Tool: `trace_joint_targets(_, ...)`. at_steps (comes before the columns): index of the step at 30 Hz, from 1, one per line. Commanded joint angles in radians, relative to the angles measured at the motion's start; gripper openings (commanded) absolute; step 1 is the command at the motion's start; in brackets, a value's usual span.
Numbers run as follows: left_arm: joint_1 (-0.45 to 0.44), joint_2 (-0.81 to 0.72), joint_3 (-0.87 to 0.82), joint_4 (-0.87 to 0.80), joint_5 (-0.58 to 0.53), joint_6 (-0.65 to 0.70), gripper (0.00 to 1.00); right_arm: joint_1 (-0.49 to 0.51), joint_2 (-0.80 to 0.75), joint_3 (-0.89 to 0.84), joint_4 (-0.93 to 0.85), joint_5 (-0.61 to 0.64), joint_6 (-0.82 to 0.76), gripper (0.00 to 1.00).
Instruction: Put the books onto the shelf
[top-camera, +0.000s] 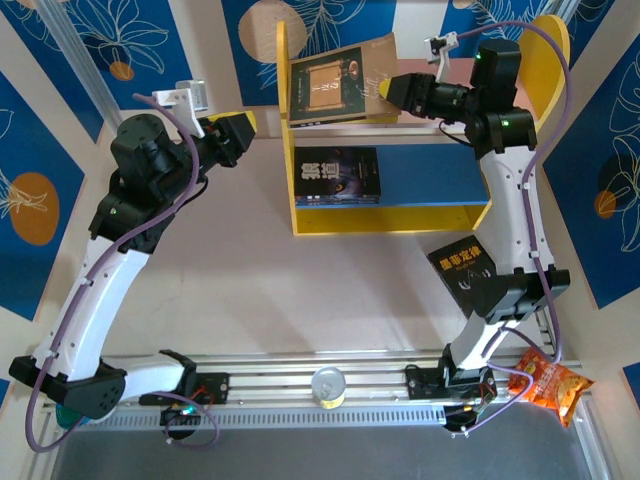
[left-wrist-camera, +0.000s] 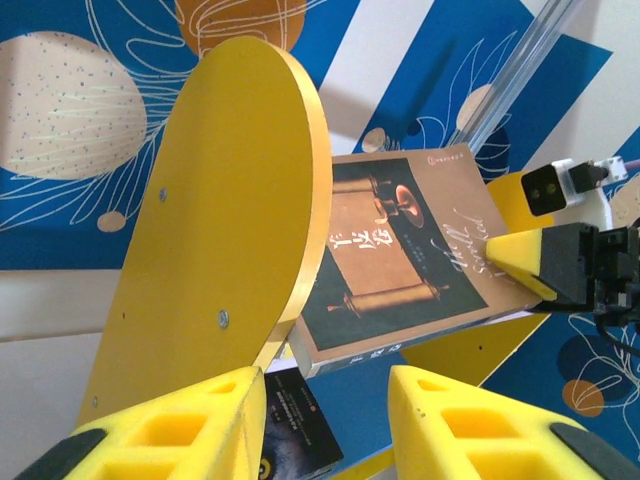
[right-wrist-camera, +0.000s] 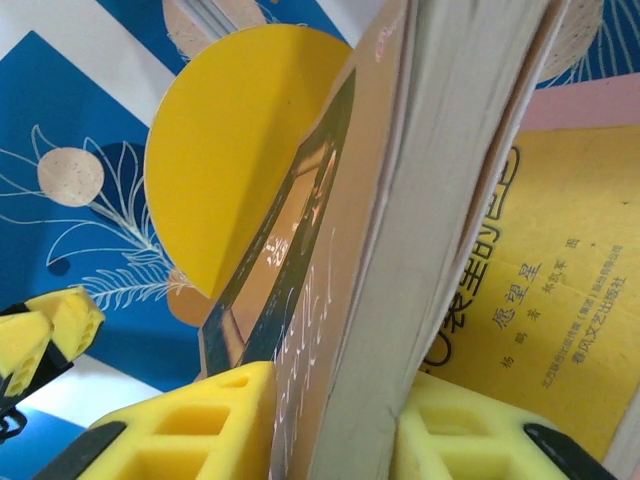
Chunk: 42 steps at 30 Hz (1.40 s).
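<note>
1. The right claw (top-camera: 388, 91) pinches a tan paperback with a scroll picture (top-camera: 335, 85) by its edge, tilted over the upper tier of the small wooden shelf with yellow side panels, pink upper board and blue lower part (top-camera: 430, 170).
2. A bright yellow paperback (right-wrist-camera: 540, 300) lies beneath it.
3. The left claw (top-camera: 240, 128) hangs spread and empty, just beside the shelf's left panel.
4. One black paperback (top-camera: 338, 175) lies on the lower tier.
5. Another black paperback (top-camera: 467, 268) rests on the pale desk (top-camera: 300, 300).

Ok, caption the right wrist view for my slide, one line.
Right jaws shut on the tan scroll-picture paperback, edge-on before the wooden shelf's round yellow side panel and a bright yellow book.
</note>
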Motion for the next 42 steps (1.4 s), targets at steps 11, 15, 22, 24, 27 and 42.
trace_joint_targets(11, 0.0, 0.002, 0.034, -0.041, 0.058, 0.045, 0.39, 0.028, 0.072, 0.156, -0.15, 0.186, -0.121, 0.52)
trace_joint_targets(15, 0.001, 0.001, 0.035, -0.045, 0.057, 0.052, 0.39, 0.024, 0.072, 0.162, -0.168, 0.222, -0.137, 0.6)
trace_joint_targets(22, 0.002, 0.004, 0.035, -0.053, 0.057, 0.058, 0.4, 0.005, 0.071, 0.171, -0.198, 0.262, -0.155, 0.68)
trace_joint_targets(24, 0.002, 0.003, 0.035, -0.055, 0.052, 0.056, 0.4, -0.004, 0.069, 0.168, -0.201, 0.262, -0.156, 0.69)
trace_joint_targets(27, 0.001, 0.005, 0.033, -0.052, 0.05, 0.054, 0.4, -0.015, 0.062, 0.162, -0.205, 0.259, -0.159, 0.7)
trace_joint_targets(42, 0.001, 0.017, 0.035, -0.04, 0.06, 0.044, 0.4, -0.009, -0.072, -0.026, -0.13, 0.205, -0.152, 0.68)
